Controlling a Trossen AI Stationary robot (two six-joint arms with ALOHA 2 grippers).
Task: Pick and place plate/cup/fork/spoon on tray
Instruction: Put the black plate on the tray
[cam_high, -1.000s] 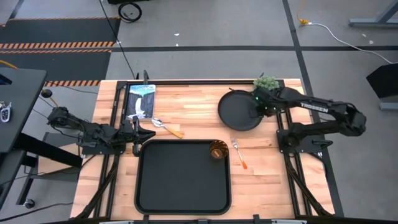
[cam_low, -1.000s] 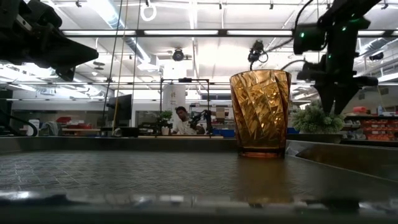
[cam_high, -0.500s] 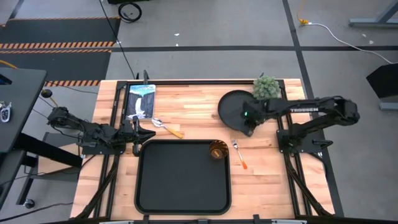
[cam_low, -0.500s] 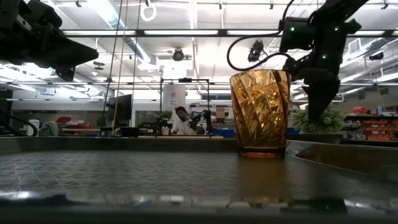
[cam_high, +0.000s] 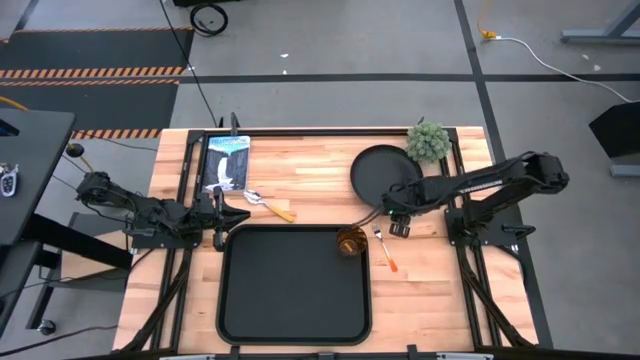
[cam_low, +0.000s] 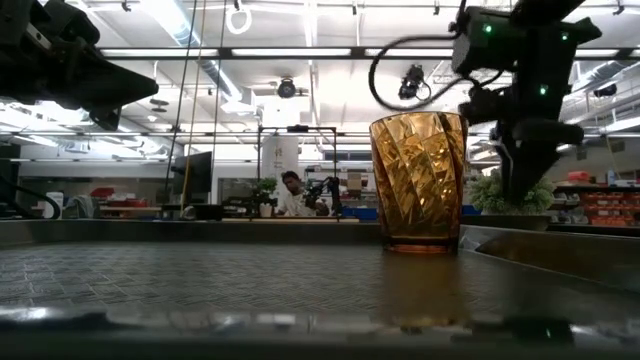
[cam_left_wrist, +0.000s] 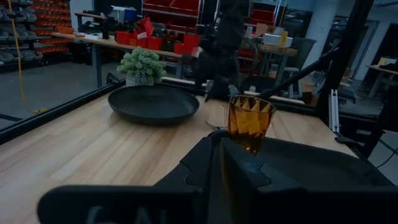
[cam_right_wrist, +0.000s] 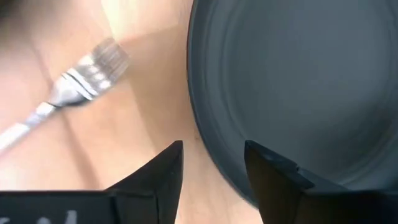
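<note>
The black tray (cam_high: 222, 290) lies at the table's near middle. The amber cup (cam_high: 350, 241) stands upright in its far right corner, and also shows in the low view (cam_low: 418, 180). The round black plate (cam_high: 380, 172) lies flat on the wood at the far right. The fork (cam_high: 386, 250) lies right of the tray, tines toward the plate. The spoon (cam_high: 268, 206) lies beyond the tray's far left. My right gripper (cam_high: 387, 213) is open and empty, pointing down over the plate's near rim (cam_right_wrist: 211, 130), close to the fork's tines (cam_right_wrist: 99, 65). My left gripper (cam_high: 228, 215) is shut at the tray's far left corner.
A small green potted plant (cam_high: 428, 140) stands at the far right corner behind the plate. A picture card (cam_high: 226, 162) lies at the far left. Bare wood lies between the spoon and the plate and right of the fork.
My right gripper has moved from above the plate's far right part across the plate toward the table's near edge and left. It now hangs over the plate's near rim by the fork. Nothing on the table has moved.
</note>
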